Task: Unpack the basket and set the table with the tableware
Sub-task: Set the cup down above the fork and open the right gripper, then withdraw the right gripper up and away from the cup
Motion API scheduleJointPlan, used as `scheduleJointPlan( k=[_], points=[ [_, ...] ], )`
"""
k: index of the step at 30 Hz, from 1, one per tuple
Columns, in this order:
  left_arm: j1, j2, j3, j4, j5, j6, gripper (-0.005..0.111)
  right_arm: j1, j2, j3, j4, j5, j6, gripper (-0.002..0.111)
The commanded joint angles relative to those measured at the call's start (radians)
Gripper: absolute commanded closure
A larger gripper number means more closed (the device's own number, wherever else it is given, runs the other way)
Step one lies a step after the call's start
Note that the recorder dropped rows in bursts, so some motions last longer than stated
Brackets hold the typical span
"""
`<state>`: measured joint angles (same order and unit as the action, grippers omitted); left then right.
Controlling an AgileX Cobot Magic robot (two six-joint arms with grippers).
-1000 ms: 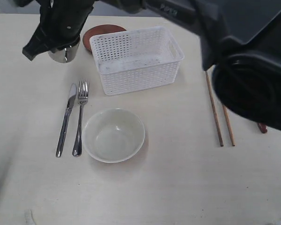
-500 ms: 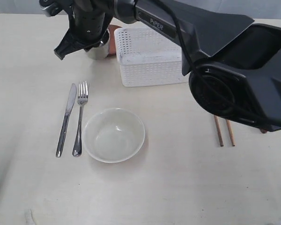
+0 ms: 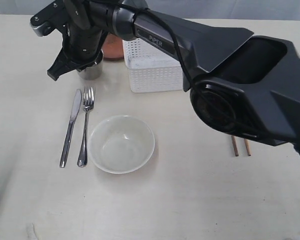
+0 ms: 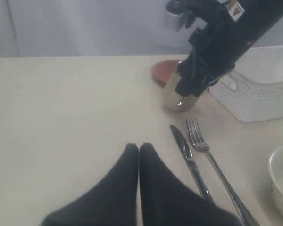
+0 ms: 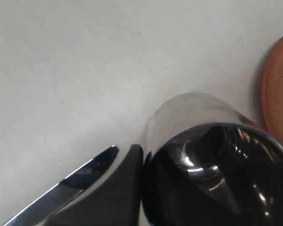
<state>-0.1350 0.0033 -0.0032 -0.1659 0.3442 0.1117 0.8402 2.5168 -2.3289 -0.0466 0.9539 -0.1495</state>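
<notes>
Holding the shiny cup (image 3: 91, 71) by its rim, the right gripper (image 3: 85, 62) is low over the bench (image 3: 190, 200), near the fork (image 3: 85, 125) and brown plate (image 3: 112, 49). The left gripper (image 4: 139, 149) is clenched, empty.

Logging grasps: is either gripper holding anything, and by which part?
The right gripper holds the steel cup by its rim, one finger outside the wall. The left gripper is shut, holding nothing.
</notes>
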Motion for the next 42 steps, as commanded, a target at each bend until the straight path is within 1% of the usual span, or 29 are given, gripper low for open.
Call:
scheduleJointPlan(
  k=[1,6,7,10,11,14,18,19,22,23,26,29,30,35,42],
  points=[
    [-0.008,-0.003,0.003,0.004,-0.002,-0.001,0.107,0.001,0.007,-0.007,0.002,-0.026,-0.008,0.108],
    [-0.008,-0.003,0.003,0.004,-0.002,-0.001,0.107,-0.001,0.008,-0.007,0.006,-0.024,-0.008,0.108],
    [-0.008,-0.003,0.003,0.004,-0.002,-0.001,0.107,-0.001,0.008,-0.007,0.032,-0.024,-0.008,0.102],
    [-0.008,-0.003,0.003,0.004,-0.002,-0.001,0.107,-0.001,0.008,-0.007,0.047,-0.048,-0.004,0.074],
    [-0.008,-0.003,0.003,0.004,-0.002,-0.001,0.107,-0.001,0.008,-0.007,0.047,-0.051,-0.004,0.072],
    [-0.008,-0.003,0.003,0.004,-0.002,-0.001,0.107,-0.001,0.004,-0.007,0.011,-0.070,-0.001,0.076],
    [-0.008,-0.003,0.003,0.004,-0.002,-0.003,0.107,-0.001,-0.039,-0.007,0.006,-0.085,-0.001,0.076],
    [-0.008,-0.003,0.003,0.004,-0.002,-0.003,0.107,-0.001,-0.061,-0.007,-0.020,-0.085,-0.001,0.076],
    [-0.008,-0.003,0.003,0.004,-0.002,-0.003,0.107,-0.001,-0.123,-0.007,-0.093,-0.042,-0.001,0.076],
    [-0.008,-0.003,0.003,0.004,-0.002,-0.003,0.107,-0.001,-0.153,-0.007,-0.130,0.002,-0.001,0.076],
    [-0.008,-0.003,0.003,0.004,-0.002,-0.003,0.107,-0.001,-0.193,-0.007,-0.224,0.067,0.006,0.085],
    [-0.008,-0.003,0.003,0.004,-0.002,-0.003,0.107,-0.013,-0.219,-0.007,-0.269,0.123,0.006,0.102],
    [-0.008,-0.003,0.003,0.004,-0.002,-0.003,0.107,-0.024,-0.226,-0.007,-0.265,0.141,0.006,0.108],
    [-0.008,-0.003,0.003,0.004,-0.002,-0.003,0.107,-0.092,-0.258,-0.007,-0.232,0.193,0.010,0.109],
    [-0.008,-0.003,0.003,0.004,-0.002,-0.001,0.107,-0.205,-0.338,-0.007,0.085,0.224,-0.141,0.109]
  ],
)
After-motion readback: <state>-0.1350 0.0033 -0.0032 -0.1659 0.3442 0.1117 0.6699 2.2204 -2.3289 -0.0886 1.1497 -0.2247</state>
